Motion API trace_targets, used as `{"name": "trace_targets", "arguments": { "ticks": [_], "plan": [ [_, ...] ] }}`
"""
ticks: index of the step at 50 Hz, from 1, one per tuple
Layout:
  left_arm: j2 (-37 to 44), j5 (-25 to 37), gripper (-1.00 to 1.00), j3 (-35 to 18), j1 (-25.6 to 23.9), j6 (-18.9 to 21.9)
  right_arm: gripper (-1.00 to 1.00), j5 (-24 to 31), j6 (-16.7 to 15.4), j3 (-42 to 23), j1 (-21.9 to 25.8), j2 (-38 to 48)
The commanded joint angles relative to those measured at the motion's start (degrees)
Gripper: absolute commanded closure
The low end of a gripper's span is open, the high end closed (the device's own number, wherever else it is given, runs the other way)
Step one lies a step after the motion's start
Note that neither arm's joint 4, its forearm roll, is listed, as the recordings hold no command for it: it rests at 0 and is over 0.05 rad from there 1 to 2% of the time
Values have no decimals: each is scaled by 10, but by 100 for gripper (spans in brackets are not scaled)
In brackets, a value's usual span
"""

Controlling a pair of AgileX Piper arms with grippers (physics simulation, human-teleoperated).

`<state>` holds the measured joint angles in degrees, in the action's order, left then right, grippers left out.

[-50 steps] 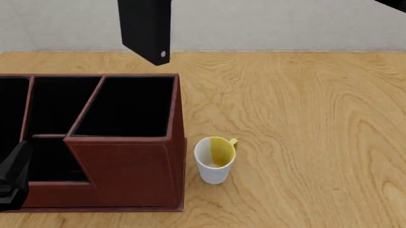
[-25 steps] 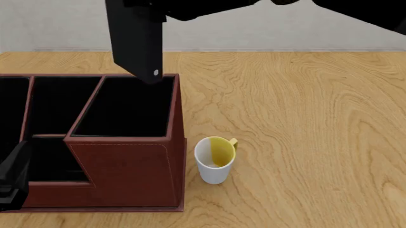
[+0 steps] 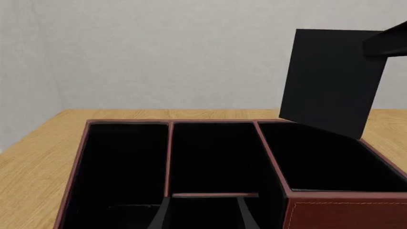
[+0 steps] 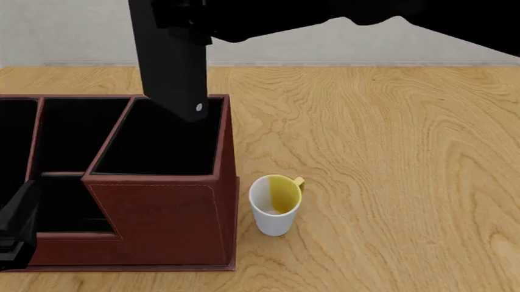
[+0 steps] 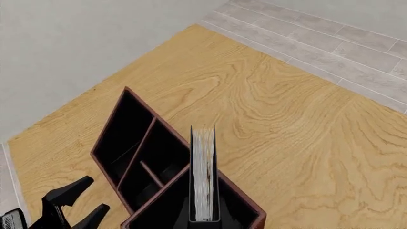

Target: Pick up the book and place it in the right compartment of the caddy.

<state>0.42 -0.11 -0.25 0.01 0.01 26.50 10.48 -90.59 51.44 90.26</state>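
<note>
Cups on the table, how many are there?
1. A white mug with a yellow inside stands on the wooden table, just right of the reddish-brown caddy. Another could be hidden deep in the caddy's dark sections.

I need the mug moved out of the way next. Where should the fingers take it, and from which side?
Grip the mug across its open rim, coming straight down: it stands upright, its small handle faces away, and the caddy crowds its left.

Book (image 4: 172, 58) moved left and lower; bottom corner now dips past far rim into right compartment (image 4: 162, 137). Right arm (image 4: 341, 15) stretches farther across frame.
</note>
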Motion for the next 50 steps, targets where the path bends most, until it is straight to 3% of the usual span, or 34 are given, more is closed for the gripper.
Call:
{"name": "trace_targets", "arguments": {
  "ticks": [1, 50],
  "plan": [
    [0, 0, -100, 0, 0, 0, 100, -4, 9, 1, 5, -9],
    [0, 0, -100, 0, 0, 0, 100, -22, 20, 43, 28, -18]
  ]
}}
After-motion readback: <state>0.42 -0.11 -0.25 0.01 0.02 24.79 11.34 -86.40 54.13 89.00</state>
